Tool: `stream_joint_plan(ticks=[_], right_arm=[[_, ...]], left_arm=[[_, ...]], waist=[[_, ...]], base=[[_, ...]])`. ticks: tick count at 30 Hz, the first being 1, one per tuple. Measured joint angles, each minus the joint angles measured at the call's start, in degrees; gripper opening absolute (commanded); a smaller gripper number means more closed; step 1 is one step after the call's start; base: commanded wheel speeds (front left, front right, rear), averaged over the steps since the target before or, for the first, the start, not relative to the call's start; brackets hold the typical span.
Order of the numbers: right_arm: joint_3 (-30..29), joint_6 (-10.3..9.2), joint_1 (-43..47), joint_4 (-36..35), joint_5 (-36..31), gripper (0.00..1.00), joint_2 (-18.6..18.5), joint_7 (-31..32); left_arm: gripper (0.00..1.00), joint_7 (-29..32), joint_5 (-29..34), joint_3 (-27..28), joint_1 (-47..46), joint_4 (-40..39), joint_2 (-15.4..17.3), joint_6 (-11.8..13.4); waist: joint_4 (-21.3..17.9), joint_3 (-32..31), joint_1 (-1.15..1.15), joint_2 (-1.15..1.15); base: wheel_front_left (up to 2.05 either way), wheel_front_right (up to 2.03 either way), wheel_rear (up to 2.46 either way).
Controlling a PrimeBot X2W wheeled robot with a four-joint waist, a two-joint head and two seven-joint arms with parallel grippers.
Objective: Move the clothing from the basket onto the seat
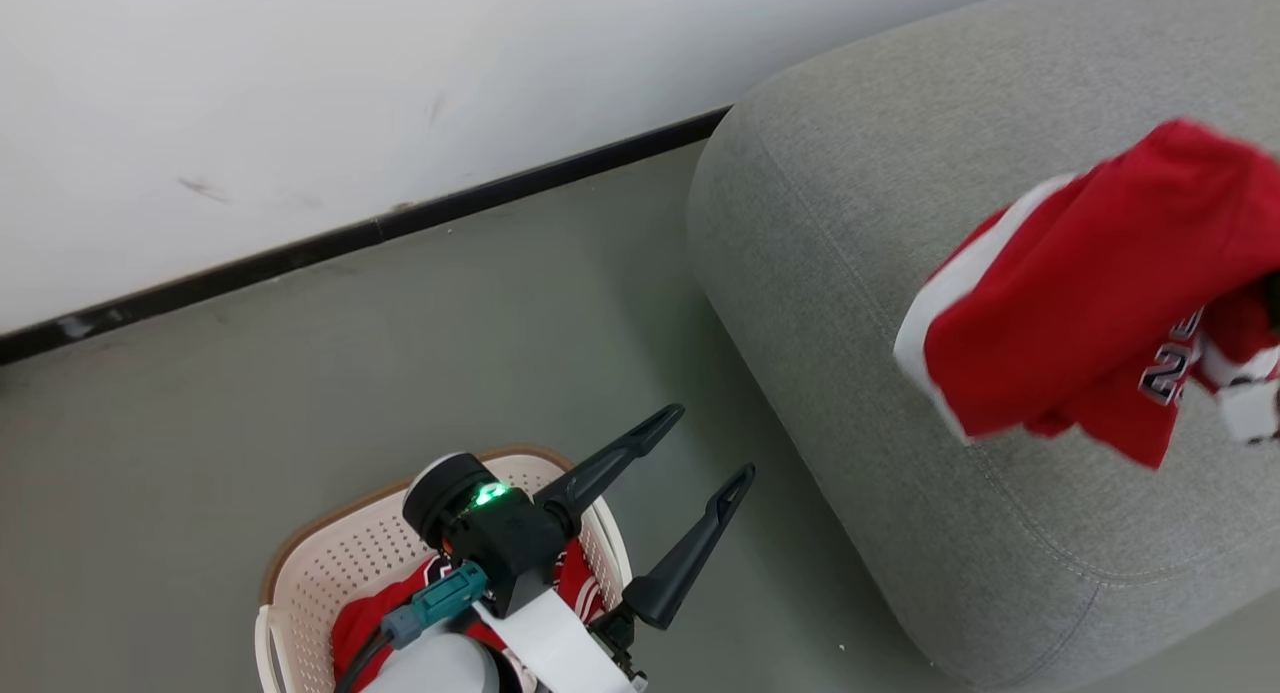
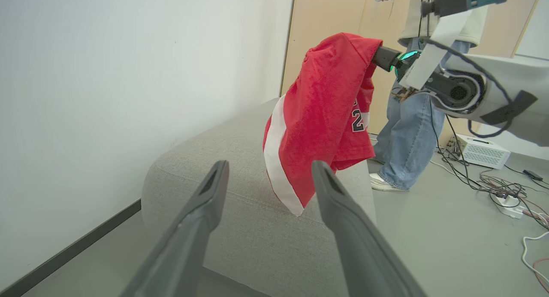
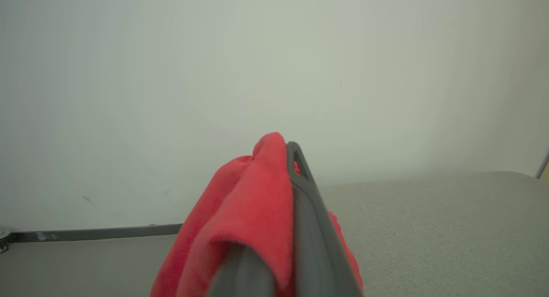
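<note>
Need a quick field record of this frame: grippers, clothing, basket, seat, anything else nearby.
left gripper: open, empty, above the basket
right gripper: shut on red garment, raised over the seat
red garment: hanging from the grip, white stripe and number print showing; contact with seat unclear
basket: on the floor, more red clothing inside
seat: grey, beside the basket
surroundings: person in jeans standing beyond the seat; cables on the floor

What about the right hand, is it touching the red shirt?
Touching. The right wrist view shows the right hand shut on the red shirt, cloth draped over its fingers.
</note>
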Motion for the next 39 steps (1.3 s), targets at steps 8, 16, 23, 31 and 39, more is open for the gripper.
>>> stream_joint_plan(ticks=[8, 16, 23, 31, 39], right_arm=[[-4.1, 0.00, -7.5, 3.7, 1.2, 0.00, -2.6, 2.1], [-9.2, 0.00, -13.0, 8.3, 1.6, 0.00, -5.3, 3.1], [-14.4, 0.00, -17.9, 13.0, 2.5, 0.00, -10.5, 3.1], [-15.9, 0.00, -19.7, 17.6, 2.5, 0.00, -12.1, 2.4], [-19.7, 0.00, -18.2, 25.9, 1.4, 0.00, -11.2, -0.5]], left_arm=[[1.00, 0.3, 2.6, 0.1, -2.7, -1.7, 1.1, 0.1], [1.00, 1.6, 3.4, -0.1, -5.2, -4.2, 1.1, 0.2], [1.00, 2.6, 4.3, -0.4, -7.3, -6.2, 1.0, 0.2], [1.00, 3.2, 5.1, -0.6, -9.6, -8.1, 1.1, 0.2], [1.00, 3.9, 5.3, -1.6, -11.1, -9.1, 0.4, 0.2]], waist=[[1.1, 3.0, 0.00, 0.00], [2.3, 6.4, 0.00, 0.00], [3.4, 9.4, 0.00, 0.00], [4.8, 12.9, 0.00, 0.00], [6.0, 15.6, 0.00, 0.00]], base=[[0.00, 0.00, 0.00], [0.00, 0.00, 0.00], [0.00, 0.00, 0.00], [0.00, 0.00, 0.00], [0.00, 0.00, 0.00]])
